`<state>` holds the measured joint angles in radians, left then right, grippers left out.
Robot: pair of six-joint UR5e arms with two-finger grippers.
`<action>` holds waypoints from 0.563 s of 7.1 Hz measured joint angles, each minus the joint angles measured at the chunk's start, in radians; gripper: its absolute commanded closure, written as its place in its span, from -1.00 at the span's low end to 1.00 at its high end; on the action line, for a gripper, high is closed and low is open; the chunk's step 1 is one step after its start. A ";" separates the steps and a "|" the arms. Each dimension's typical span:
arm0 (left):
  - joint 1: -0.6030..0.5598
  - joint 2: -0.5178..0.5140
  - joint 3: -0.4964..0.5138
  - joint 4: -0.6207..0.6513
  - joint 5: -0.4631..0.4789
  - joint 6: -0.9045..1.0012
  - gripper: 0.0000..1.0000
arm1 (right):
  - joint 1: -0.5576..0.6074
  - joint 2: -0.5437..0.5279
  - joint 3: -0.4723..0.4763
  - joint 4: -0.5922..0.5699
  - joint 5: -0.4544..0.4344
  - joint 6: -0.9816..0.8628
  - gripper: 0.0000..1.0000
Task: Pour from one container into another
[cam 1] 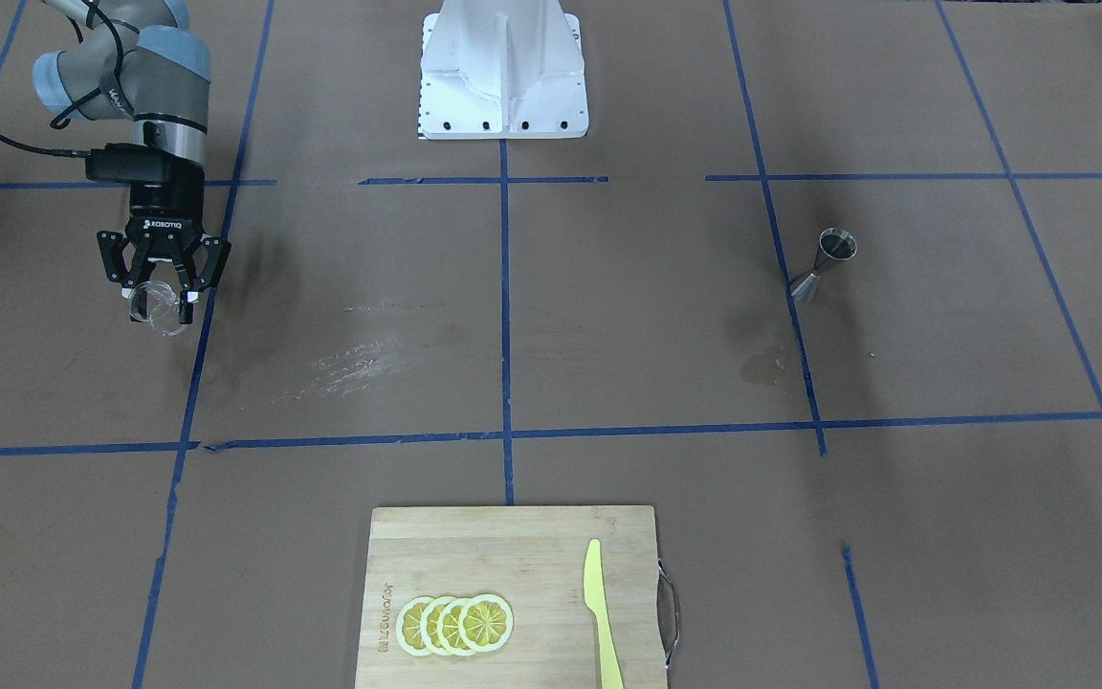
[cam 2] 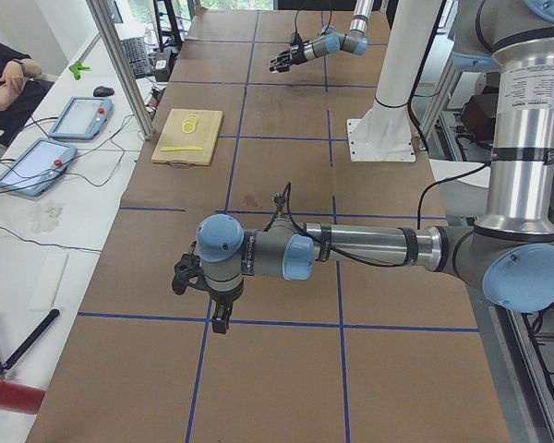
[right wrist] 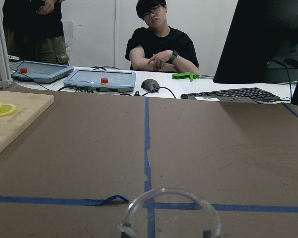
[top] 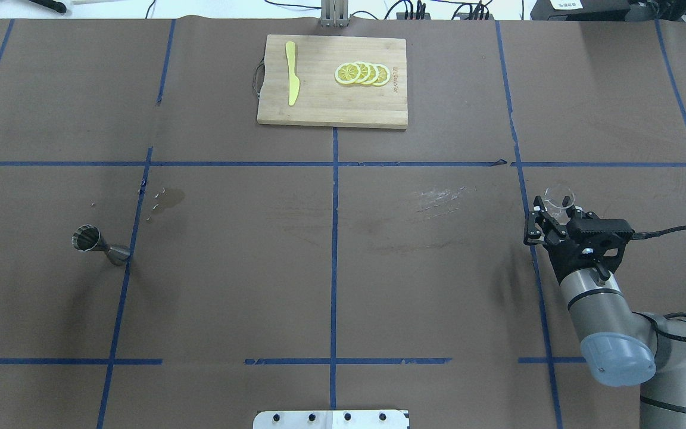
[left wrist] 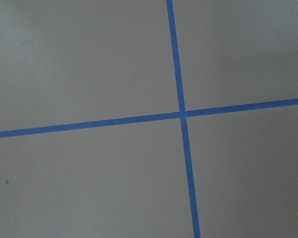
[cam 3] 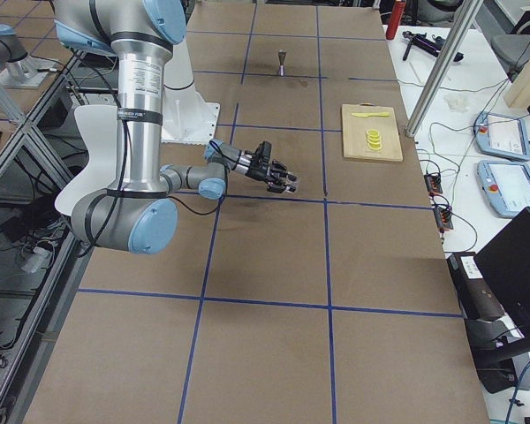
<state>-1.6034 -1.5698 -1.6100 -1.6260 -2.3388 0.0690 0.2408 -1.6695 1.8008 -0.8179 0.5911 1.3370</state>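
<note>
Clear glass clamped in the right gripper, metal jigger far away

Two black fingers of the right gripper squeeze the sides of the one glass, so the gripper is clamped on it. The glass is held up off the tabletop. Its round mouth looks to face up, so its long way goes up and down. The right wrist view shows only the rim as a ring, and I cannot tell if anything is inside. The gripper reaches out nearly flat toward the tabletop's far edge, away from the robot. It hangs over a blue tape line toward the right end of the tabletop, about halfway between the near and far edges.

The left gripper shows only in a side view. It points down over a tape cross near the left end of the tabletop. I cannot tell if it is apart or together.

There is one jigger. It is shiny metal and stands up straight, with a wide mouth on top and its long way up and down. It sits by another tape line toward the left end, well apart from the glass. A small wet spot is near it.

At the middle of the far edge lies one wooden cutting board. On it are four lemon slices in an overlapping row and one yellow knife, apart from the slices. The knife's long way runs from near edge to far edge. The robot's white base sits at the middle of the near edge.
</note>
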 measured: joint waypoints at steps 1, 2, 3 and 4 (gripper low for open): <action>0.000 -0.001 -0.001 0.000 0.000 0.000 -1.00 | -0.024 0.000 -0.018 0.002 -0.032 0.038 1.00; 0.000 -0.001 -0.001 0.000 0.000 0.000 -1.00 | -0.045 -0.001 -0.037 0.003 -0.067 0.075 1.00; 0.000 -0.003 -0.001 0.000 -0.001 0.000 -1.00 | -0.063 -0.001 -0.054 0.003 -0.103 0.112 1.00; 0.000 -0.003 -0.001 -0.001 -0.001 0.000 -1.00 | -0.075 0.000 -0.071 0.002 -0.129 0.139 1.00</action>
<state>-1.6030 -1.5731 -1.6107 -1.6270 -2.3393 0.0690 0.1662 -1.6690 1.7302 -0.8156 0.4622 1.4762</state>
